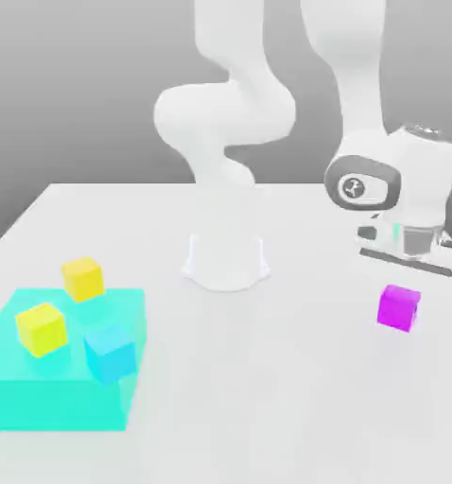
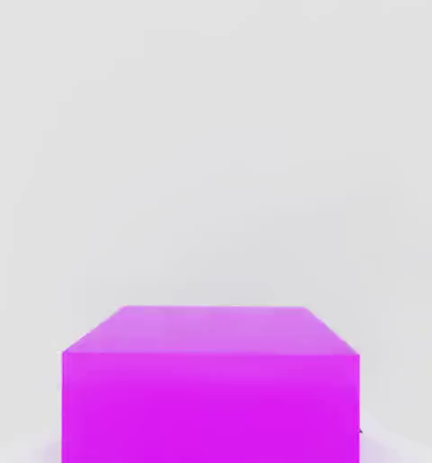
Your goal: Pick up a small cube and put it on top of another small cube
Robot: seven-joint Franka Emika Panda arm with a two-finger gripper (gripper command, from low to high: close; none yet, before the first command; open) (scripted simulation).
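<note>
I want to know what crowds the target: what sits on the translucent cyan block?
On the cyan block sit a lemon-yellow cube and a cyan cube. The golden cube is at its far edge; its base contact is unclear.

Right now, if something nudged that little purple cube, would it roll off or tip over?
Probably neither. The purple cube sits flat on the white table, so it would likely slide rather than roll. It looks as wide as it is tall, so tipping seems unlikely. Its crisp, straight edges suggest it is stiff, not squashy.
</note>
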